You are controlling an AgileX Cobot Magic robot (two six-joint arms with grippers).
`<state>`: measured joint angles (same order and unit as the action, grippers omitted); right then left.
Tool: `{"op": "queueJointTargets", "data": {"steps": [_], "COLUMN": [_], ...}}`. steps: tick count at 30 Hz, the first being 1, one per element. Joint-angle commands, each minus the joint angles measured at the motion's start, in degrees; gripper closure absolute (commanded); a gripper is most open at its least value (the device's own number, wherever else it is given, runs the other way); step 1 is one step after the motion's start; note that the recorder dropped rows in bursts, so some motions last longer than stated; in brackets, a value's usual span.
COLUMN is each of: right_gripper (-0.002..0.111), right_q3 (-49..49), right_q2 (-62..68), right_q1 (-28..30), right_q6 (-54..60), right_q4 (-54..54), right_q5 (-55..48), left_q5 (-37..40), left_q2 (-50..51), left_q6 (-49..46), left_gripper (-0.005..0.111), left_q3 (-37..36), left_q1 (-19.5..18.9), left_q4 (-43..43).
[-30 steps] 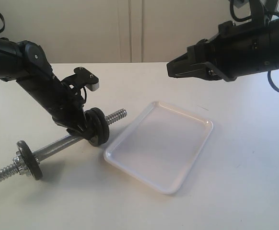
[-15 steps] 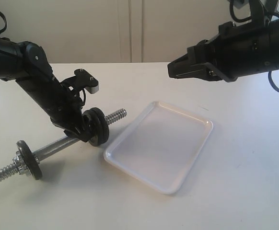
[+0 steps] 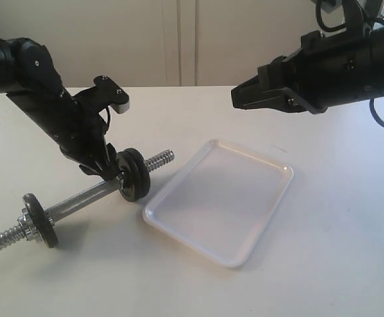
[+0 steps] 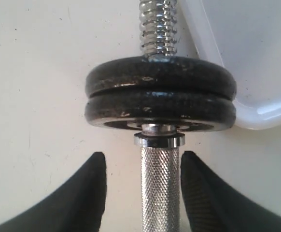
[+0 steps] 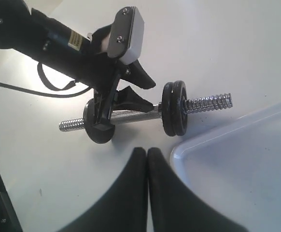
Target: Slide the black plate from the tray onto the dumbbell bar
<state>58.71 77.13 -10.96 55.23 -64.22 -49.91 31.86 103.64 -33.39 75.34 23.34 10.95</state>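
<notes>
Left wrist view: left fingers (image 4: 77, 198) released, clear of dumbbell bar (image 4: 161, 188); right fingers (image 5: 131, 193) clenched.

I see the dumbbell bar (image 3: 80, 198) lying on the table (image 3: 324, 264) left of the tray (image 3: 220, 198), with the black plate (image 4: 160, 73) on it against a second disc (image 4: 160, 110) just beside the tray and a third disc (image 3: 39, 220) near its far-left end.

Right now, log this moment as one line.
black plate: on dumbbell bar, beside another disc | tray: holds nothing | left gripper: open, straddling bar | right gripper: shut, raised
</notes>
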Motion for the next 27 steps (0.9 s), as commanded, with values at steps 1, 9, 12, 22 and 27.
{"op": "queueJointTargets", "data": {"steps": [1, 9, 12, 22, 27], "right_gripper": [0.107, 0.107, 0.107, 0.107, 0.107], "right_q3": [-0.25, -0.25, -0.25, -11.22, -16.93], "right_q2": [-0.4, -0.62, -2.46, -22.59, -34.63], "right_q1": [0.29, 0.29, 0.29, 0.18, 0.18], "right_q6": [-0.04, -0.21, -0.35, -0.19, -0.19], "right_q4": [-0.17, 4.18, 4.78, 9.48, 9.74], "right_q5": [0.32, 4.75, 5.97, 29.05, 35.46], "left_q5": [1.99, 8.11, 4.89, -2.63, -2.56], "left_q2": [-1.75, -12.15, -19.81, -49.9, -65.52], "left_q6": [3.49, 24.41, 27.44, 37.96, 41.7], "left_gripper": [0.059, 0.107, 0.107, 0.107, 0.107], "left_q3": [0.04, -0.22, -2.35, -18.1, -26.7], "left_q1": [-0.01, -1.12, -2.47, -5.01, -5.01], "left_q4": [-1.33, -15.66, -16.22, -19.57, -19.87]}}
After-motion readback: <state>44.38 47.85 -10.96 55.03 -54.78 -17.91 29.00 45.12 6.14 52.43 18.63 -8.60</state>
